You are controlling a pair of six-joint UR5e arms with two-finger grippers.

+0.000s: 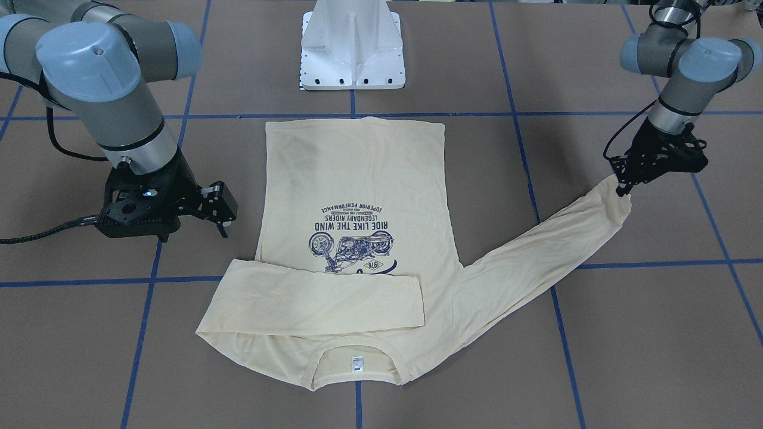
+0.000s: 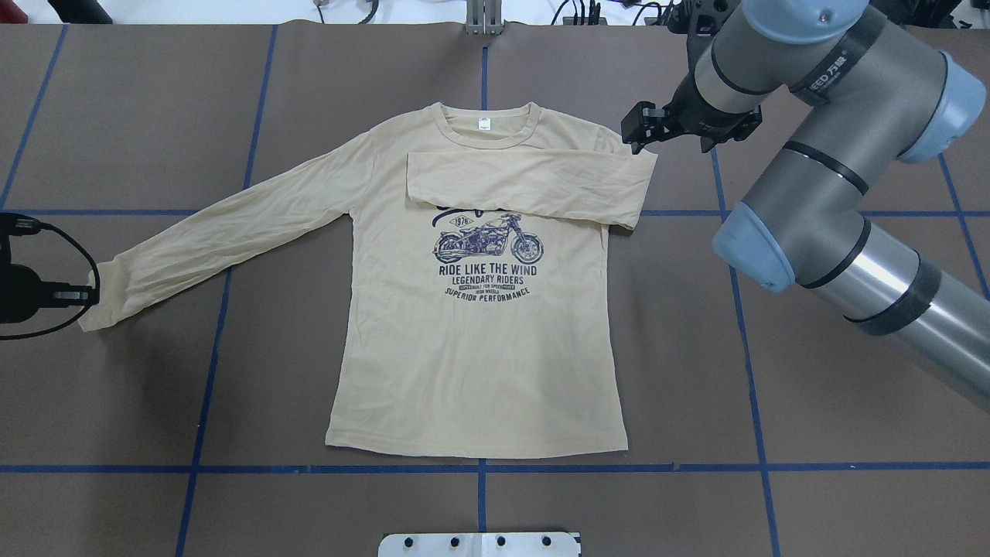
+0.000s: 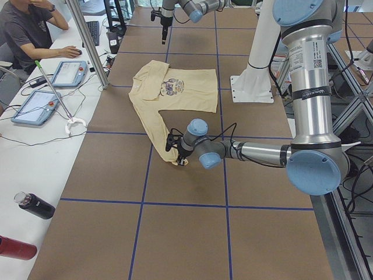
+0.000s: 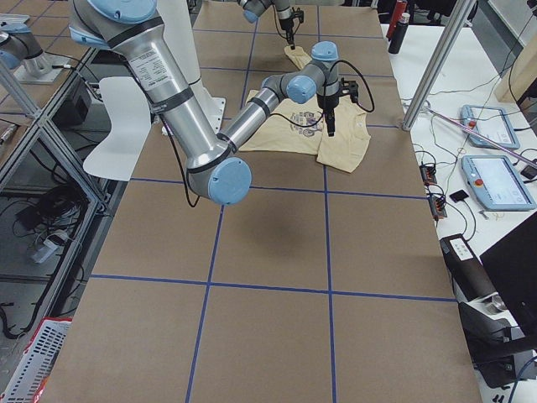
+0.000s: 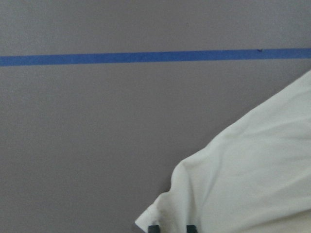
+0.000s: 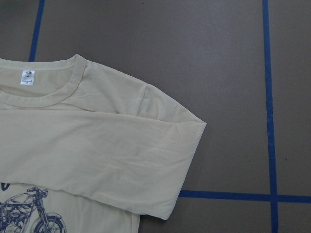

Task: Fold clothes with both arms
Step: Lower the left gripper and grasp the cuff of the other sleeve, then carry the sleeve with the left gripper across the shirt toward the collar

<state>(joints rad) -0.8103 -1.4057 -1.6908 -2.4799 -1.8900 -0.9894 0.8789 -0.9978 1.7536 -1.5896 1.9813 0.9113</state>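
Observation:
The cream long-sleeved T-shirt [image 2: 479,348] lies flat and print up on the brown table, its neck label [image 2: 484,122] on the side away from the robot. One sleeve [image 2: 526,182] is folded across the chest above the motorcycle print. The other sleeve [image 2: 232,224] stretches out sideways. My left gripper [image 1: 621,189] is shut on that sleeve's cuff, and the left wrist view shows cloth between its fingertips [image 5: 153,228]. My right gripper [image 1: 202,226] hovers open and holds nothing, just beside the folded shoulder [image 6: 184,126].
The white pedestal base [image 1: 353,53] stands behind the shirt's hem. Blue tape lines [image 2: 479,468] cross the brown table. In the exterior left view a seated person [image 3: 26,29], tablets [image 3: 35,106], a metal post [image 3: 87,44] and bottles [image 3: 35,205] are along the side table.

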